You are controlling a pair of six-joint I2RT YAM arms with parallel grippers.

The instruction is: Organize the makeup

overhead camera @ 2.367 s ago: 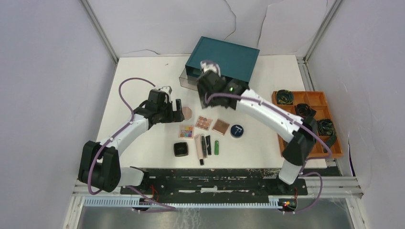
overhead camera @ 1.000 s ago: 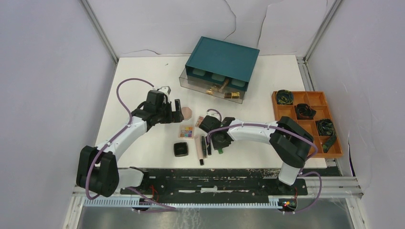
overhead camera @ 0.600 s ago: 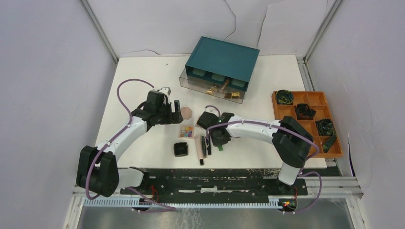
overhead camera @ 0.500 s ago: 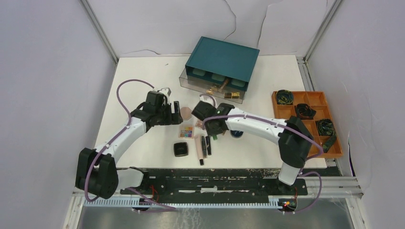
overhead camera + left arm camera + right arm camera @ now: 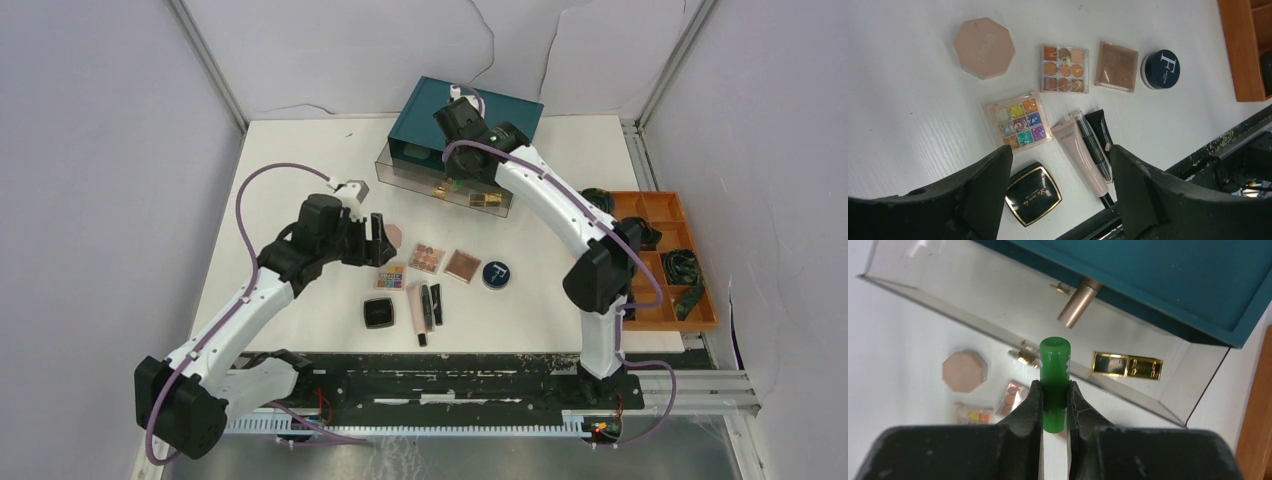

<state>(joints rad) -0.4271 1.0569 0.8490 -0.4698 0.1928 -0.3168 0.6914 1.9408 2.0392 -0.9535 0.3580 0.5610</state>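
- Above the open drawer [image 5: 973,300] of the box [image 5: 1158,270], our right hand [image 5: 1054,390] now carries the green tube [image 5: 1054,365]. A second ago this hand was low among the tubes [image 5: 1083,147] at the near side of the desk [image 5: 300,170], where the green tube lay.
- The green tube is gone from beside those tubes. We judge that one more piece has been picked and brought to its storage place, but it is not yet set down.
- Right hand: clenched on the green tube, its pads on the lower half. The upper half sticks out past the fingertips, over the drawer's front lip. A gold tube [image 5: 1079,302] lies in the drawer already.
- Left hand [image 5: 1058,162]: it has drawn back and hangs above the cluster. It is released, with its jaws wide, and it holds nothing and touches nothing that we can see.
- Under the left hand lie the palette [image 5: 1019,123] and the black compact [image 5: 1033,193], with the pink compact [image 5: 984,48] just beyond.
- Most of the makeup still waits on the desk, so we judge the task to be early.
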